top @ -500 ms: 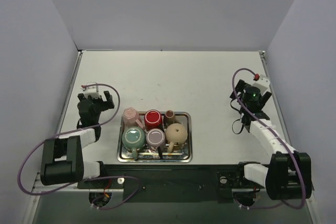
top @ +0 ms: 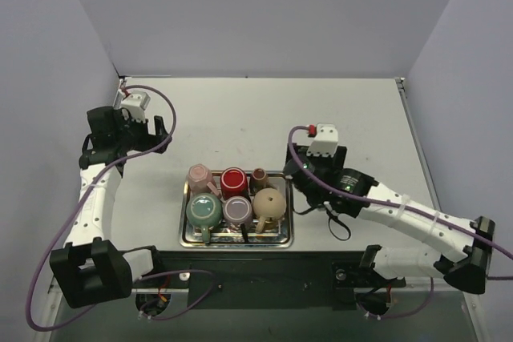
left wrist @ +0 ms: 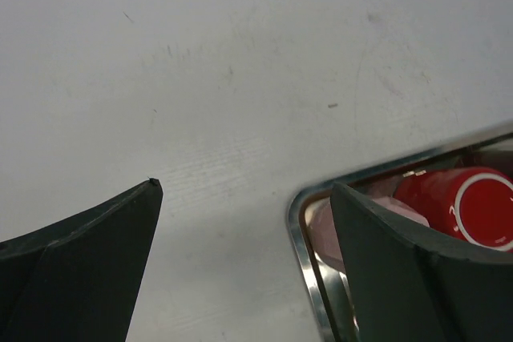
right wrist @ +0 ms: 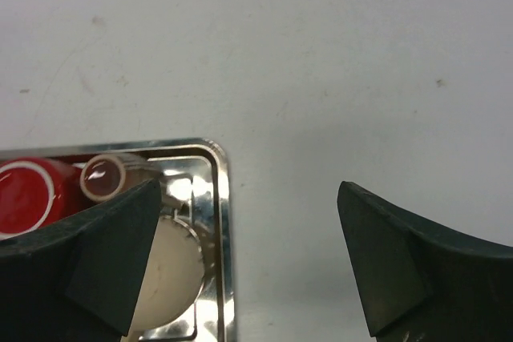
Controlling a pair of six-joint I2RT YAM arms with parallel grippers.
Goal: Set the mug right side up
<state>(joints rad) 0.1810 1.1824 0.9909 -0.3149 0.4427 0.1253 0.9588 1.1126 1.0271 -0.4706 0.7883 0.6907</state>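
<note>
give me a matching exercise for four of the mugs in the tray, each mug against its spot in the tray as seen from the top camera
Things:
1. red mug
2. green mug
3. beige mug
4. pink mug

Spots in the tray, top view:
a. near row, left
b. far row, left
c. near row, right
d. far row, middle

Pairs: 1-d, 2-a, 3-c, 4-b
</note>
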